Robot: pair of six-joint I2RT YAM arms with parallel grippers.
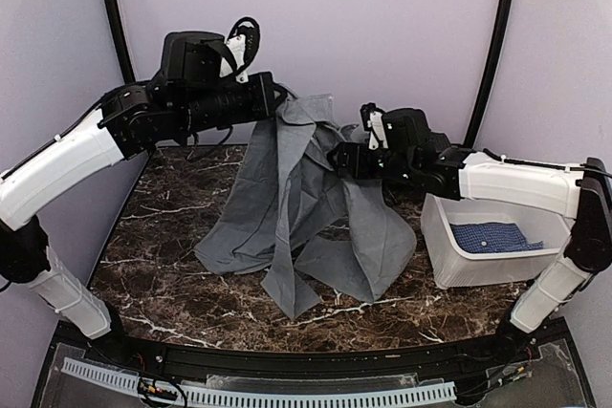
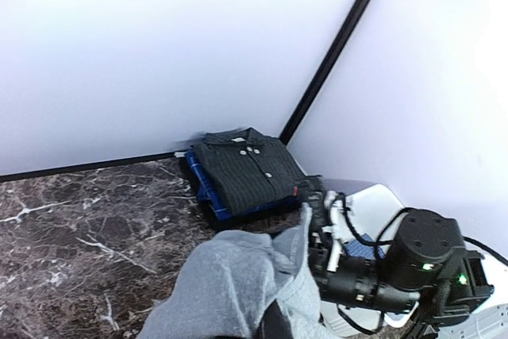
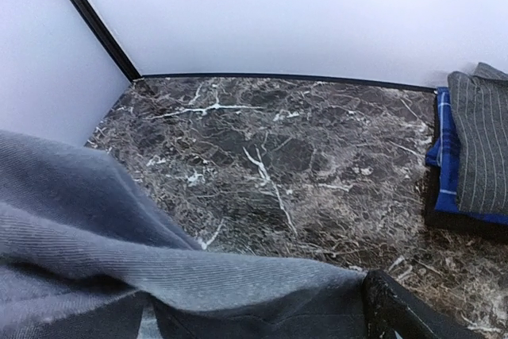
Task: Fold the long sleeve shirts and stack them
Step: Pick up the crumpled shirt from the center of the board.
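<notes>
A mid-grey long sleeve shirt (image 1: 287,207) hangs from my raised left gripper (image 1: 279,102), its lower part trailing on the marble table. In the left wrist view the left gripper (image 2: 270,319) is shut on the bunched grey cloth (image 2: 230,275), which hides the fingers. My right gripper (image 1: 337,158) stands open against the shirt's right edge, level with its upper half. In the right wrist view grey cloth (image 3: 159,275) drapes across the right gripper (image 3: 254,311), and only one black finger (image 3: 401,311) shows. A blue dotted shirt (image 1: 492,236) lies in the white tub (image 1: 449,265).
A folded stack, a dark striped shirt (image 2: 246,168) on a blue plaid one (image 2: 208,192), sits at the back wall near the corner post; its edge (image 3: 476,148) shows in the right wrist view. The tub stands at the table's right side.
</notes>
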